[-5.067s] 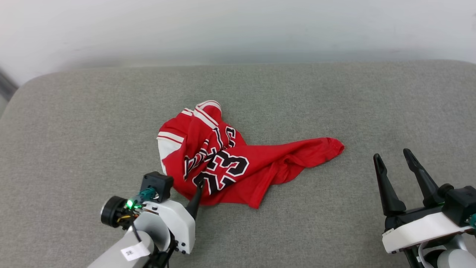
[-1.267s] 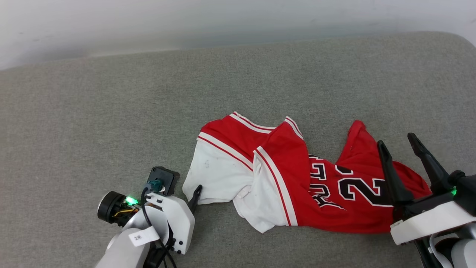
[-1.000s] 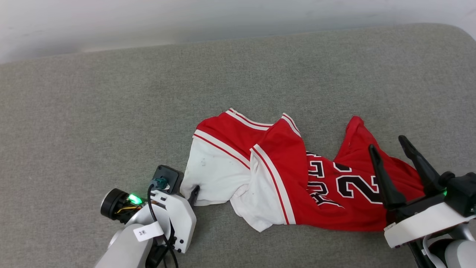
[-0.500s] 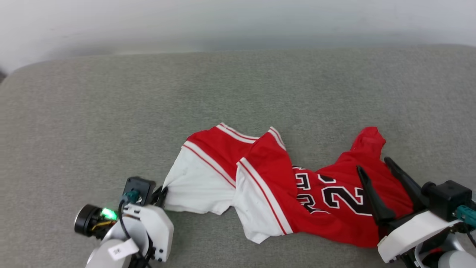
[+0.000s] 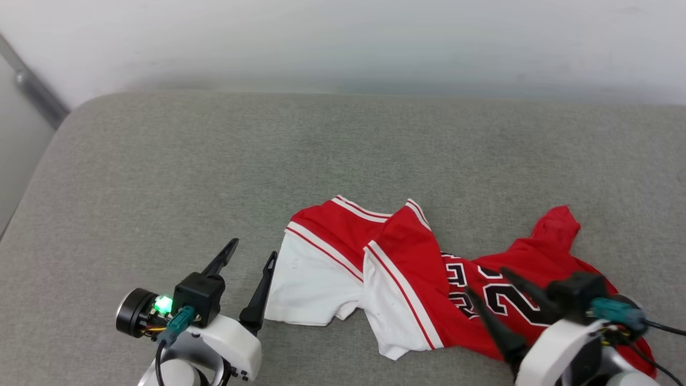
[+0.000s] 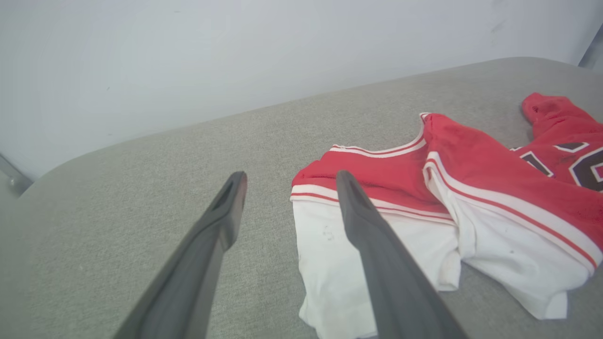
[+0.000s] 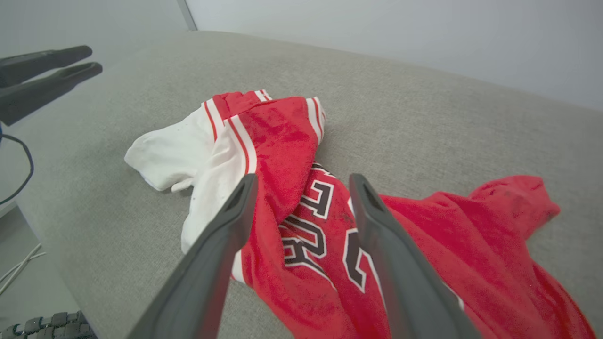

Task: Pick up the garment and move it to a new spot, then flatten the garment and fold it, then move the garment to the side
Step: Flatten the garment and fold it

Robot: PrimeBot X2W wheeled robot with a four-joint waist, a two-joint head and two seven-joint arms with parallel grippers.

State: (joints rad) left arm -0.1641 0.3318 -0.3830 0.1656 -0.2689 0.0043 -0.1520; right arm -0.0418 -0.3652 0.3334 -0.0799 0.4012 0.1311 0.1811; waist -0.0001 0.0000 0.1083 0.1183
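The red garment (image 5: pixel 407 252) lies crumpled on the grey cushion (image 5: pixel 214 161), its white sleeves to the left and its black-and-white number print to the right. My left gripper (image 5: pixel 253 249) stands open just left of the white sleeve (image 6: pixel 330 245), with nothing between its fingers. In the left wrist view the gripper (image 6: pixel 290 176) has its right finger over the sleeve's edge. My right gripper (image 5: pixel 486 281) is open above the number print, holding nothing. The right wrist view has its fingers (image 7: pixel 304 179) astride the print on the garment (image 7: pixel 292 136), with the left gripper (image 7: pixel 92 59) at the top left.
The cushion's left edge (image 5: pixel 32 177) drops off beside a slanted metal rail (image 5: pixel 32 86). A pale wall (image 5: pixel 343 43) runs behind the cushion. Floor with cables (image 7: pixel 19 268) shows past the cushion's edge in the right wrist view. Bare cushion lies left of and behind the garment.
My left gripper has let go of the white sleeve and opened just left of it. My right gripper has come lower over the number print. The head camera has shifted.
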